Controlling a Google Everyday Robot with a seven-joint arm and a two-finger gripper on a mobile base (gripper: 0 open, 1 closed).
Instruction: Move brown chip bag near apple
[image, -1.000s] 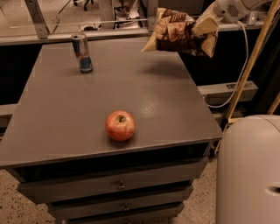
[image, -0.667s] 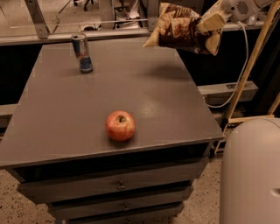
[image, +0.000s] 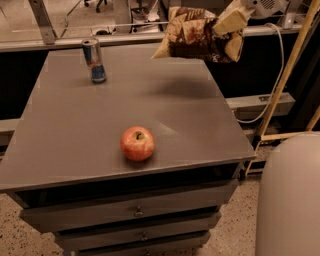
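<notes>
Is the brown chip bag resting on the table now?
No, the gripper holds the brown chip bag in the air above the far right corner of the table.

Quick tally: there was one apple (image: 137, 143) and one can (image: 94, 61) on the one counter (image: 75, 130), plus one chip bag (image: 192, 37) up in the air. Just one end effector (image: 227, 22) too, above the counter's far right corner, clamped on that bag.

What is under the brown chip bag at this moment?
The brown chip bag hangs in the air, held by the gripper. Under it is only bare table, darkened by its shadow. The apple lies apart, near the front edge. Nothing there is covered.
</notes>
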